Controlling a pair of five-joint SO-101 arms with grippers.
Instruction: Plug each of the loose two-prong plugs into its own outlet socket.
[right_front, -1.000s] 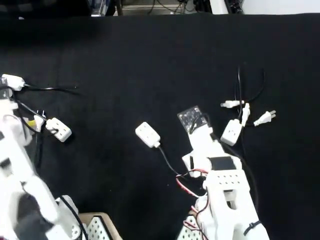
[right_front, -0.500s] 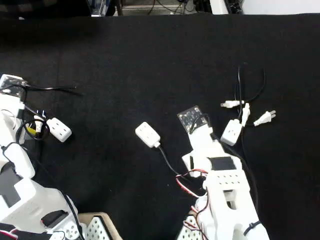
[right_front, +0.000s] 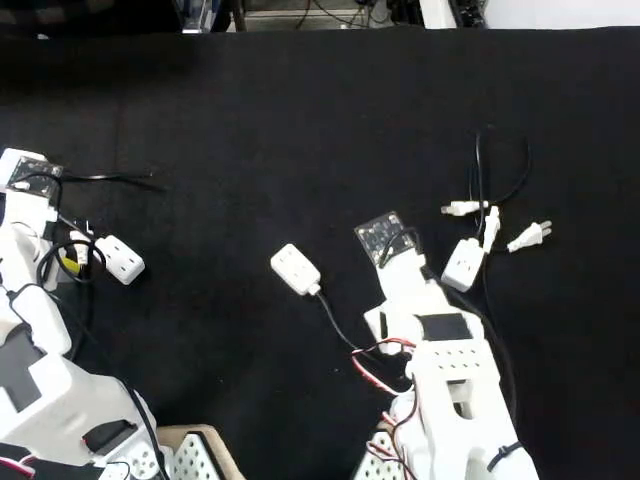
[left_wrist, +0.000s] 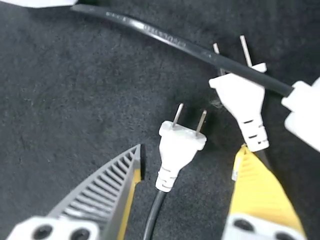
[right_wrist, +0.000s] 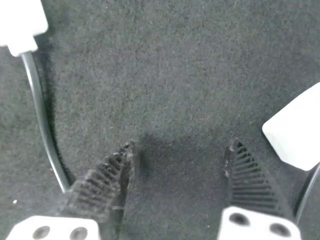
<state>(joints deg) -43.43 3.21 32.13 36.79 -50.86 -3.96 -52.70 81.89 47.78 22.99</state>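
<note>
My left gripper (left_wrist: 190, 150) is open low over the black table, and a white two-prong plug (left_wrist: 180, 147) lies flat between its fingers, prongs pointing away. A second plug (left_wrist: 243, 107) lies just past the yellow finger (left_wrist: 255, 185), under a black cable (left_wrist: 165, 37). Beside these plugs is a white outlet socket (right_front: 118, 258), close to my left gripper (right_front: 70, 252). My right gripper (right_wrist: 181, 146) is open over bare cloth between a middle outlet socket (right_front: 295, 268) and a right outlet socket (right_front: 463, 263). More loose plugs (right_front: 528, 236) lie at the far right.
Black cables loop near the right plugs (right_front: 480, 170) and trail from the middle socket toward the right arm's base (right_front: 450, 380). A perforated white-and-tan block (right_front: 195, 455) sits at the near edge. The table's far quarter is bare black cloth.
The left arm has changed posture and settled its gripper over the plugs at the left edge. The right arm and the right-hand plugs and sockets have not moved.
</note>
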